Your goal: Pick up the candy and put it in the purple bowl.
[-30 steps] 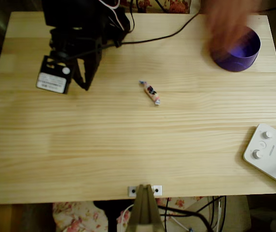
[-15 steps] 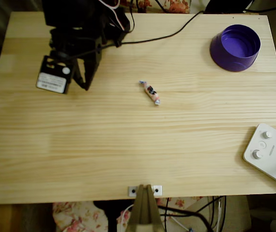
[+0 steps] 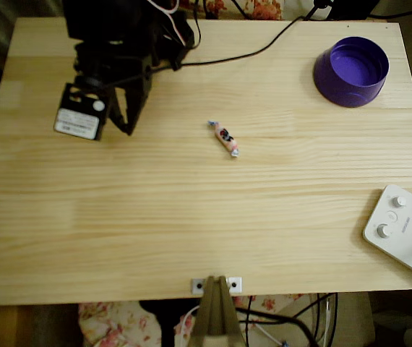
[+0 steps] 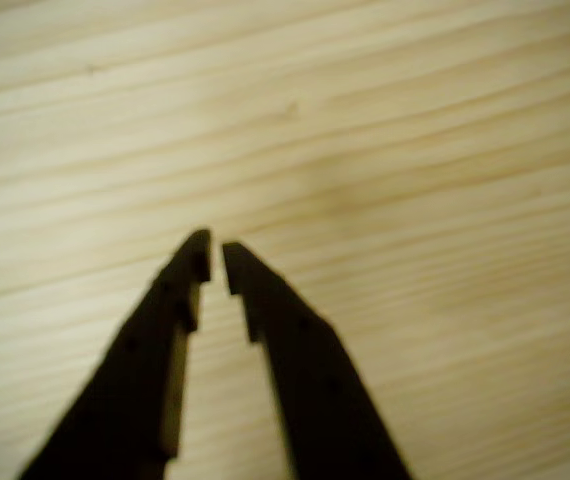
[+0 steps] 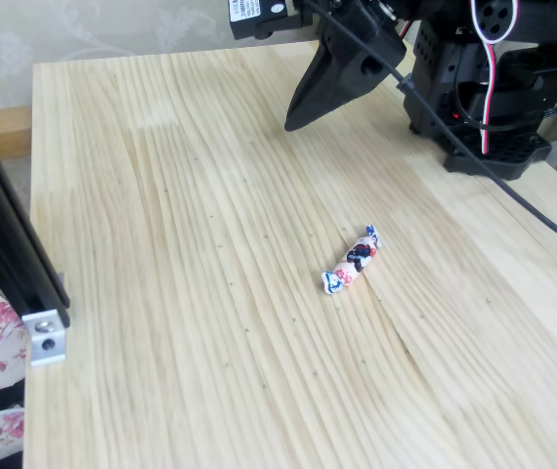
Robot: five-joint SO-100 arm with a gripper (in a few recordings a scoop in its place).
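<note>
In the overhead view the candy point(image 3: 224, 138) lies alone on bare wood near the middle of the table point(image 3: 191, 217), well apart from every edge, with open surface all around it. The purple bowl point(image 3: 351, 71) stands upright in the far right corner, just inside the table's edges, its inside empty. The claw point(image 3: 128, 129) hangs at the far left, tips nearly pressed together and pinching nothing, well apart from the candy

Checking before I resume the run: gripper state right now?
Gripper: shut, fingertips nearly touching, holding nothing. The candy lies on the table, apart from it.
</note>
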